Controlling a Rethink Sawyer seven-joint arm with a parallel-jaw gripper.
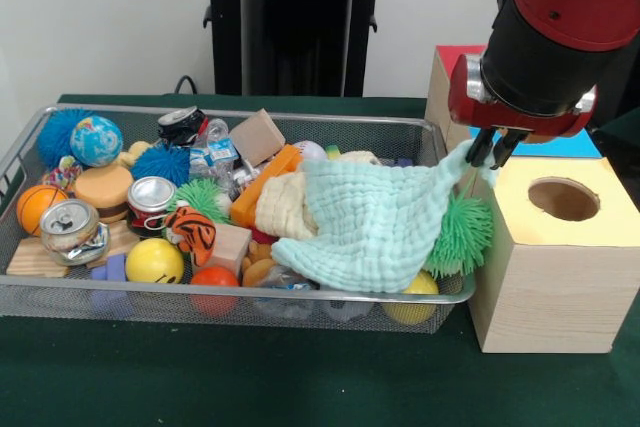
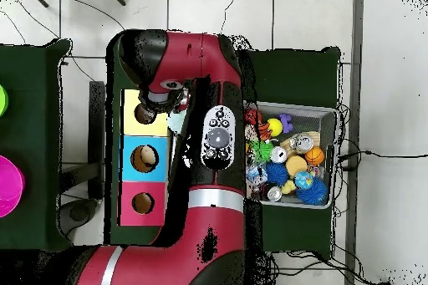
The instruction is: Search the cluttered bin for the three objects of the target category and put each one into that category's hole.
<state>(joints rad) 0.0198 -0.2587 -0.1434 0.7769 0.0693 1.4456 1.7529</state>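
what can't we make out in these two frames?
- Overhead view: the red and black arm covers the left part of the silver wire-mesh bin and the pale green cloth.
- Front view: the pale green muslin cloth, pinched by the gripper, hides items beneath it.
- Front view: the arm hides most of the boxes behind the yellow-topped wooden box.

Dark green table (image 1: pixel 250 377) carries the wire-mesh cluttered bin (image 1: pixel 200 302) and, just beside its end, a row of wooden boxes; yellow-topped box (image 1: pixel 555 277) nearest the camera.
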